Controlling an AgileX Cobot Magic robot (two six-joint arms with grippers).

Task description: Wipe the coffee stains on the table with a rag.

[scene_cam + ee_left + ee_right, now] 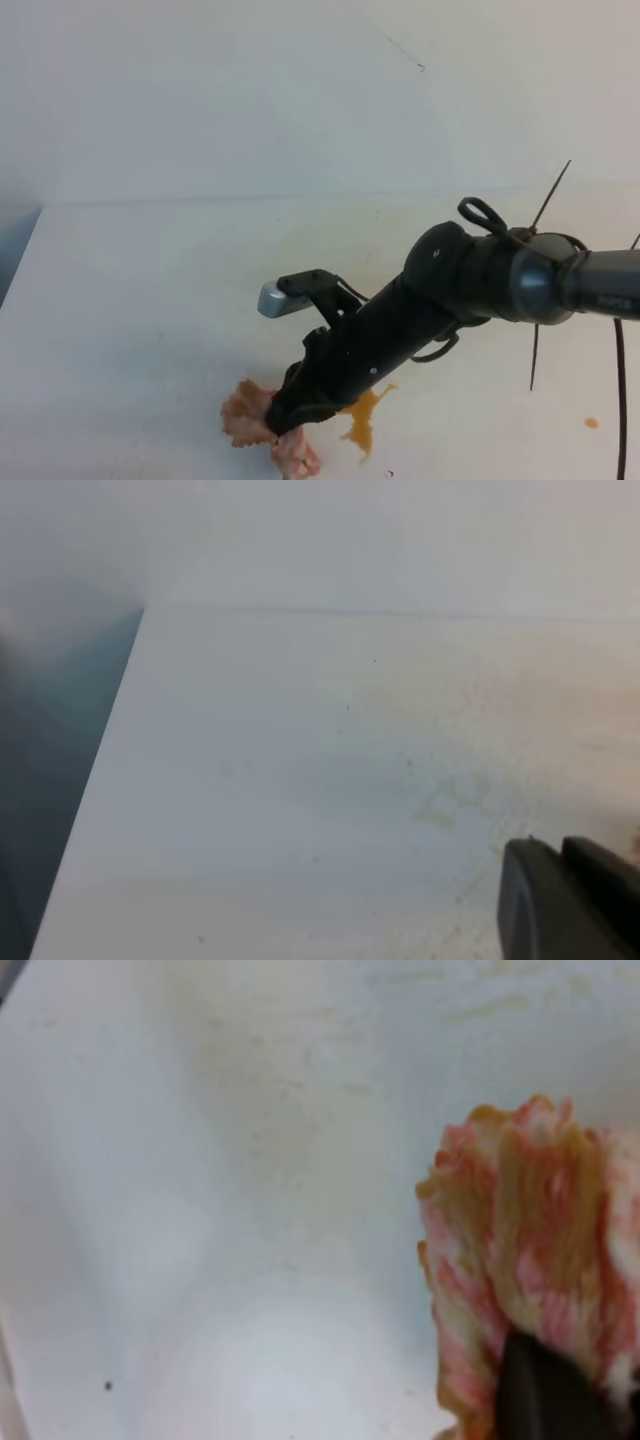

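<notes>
The wide, matte white table fills most of the exterior high view, with a plain white wall rising behind it. The right arm, black and jointed, reaches in from the right edge and slants down toward the near middle of the tabletop, a small silver-grey wrist camera housing sticking out from its upper side. Its right gripper is pressed down onto the small wadded rag, a pink-and-white striped cloth with brownish-orange patches and a scalloped edge, which lies on the table at the near edge of the view, partly under the gripper. In the right wrist view the rag bunches up against a dark fingertip at the lower right, and the jaws stand clenched on the cloth, holding it. Just to the right of the rag and the gripper lies the coffee stain, an orange-brown blotch with ragged edges, partly hidden under the arm; a tiny dot of the same colour sits well apart toward the right edge of the table. Faint yellowish smudges mark the tabletop in the left wrist view. Of the left gripper only a dark, blurred part shows in the lower right corner of that view, above the table; whether its jaws are apart or together cannot be told.
</notes>
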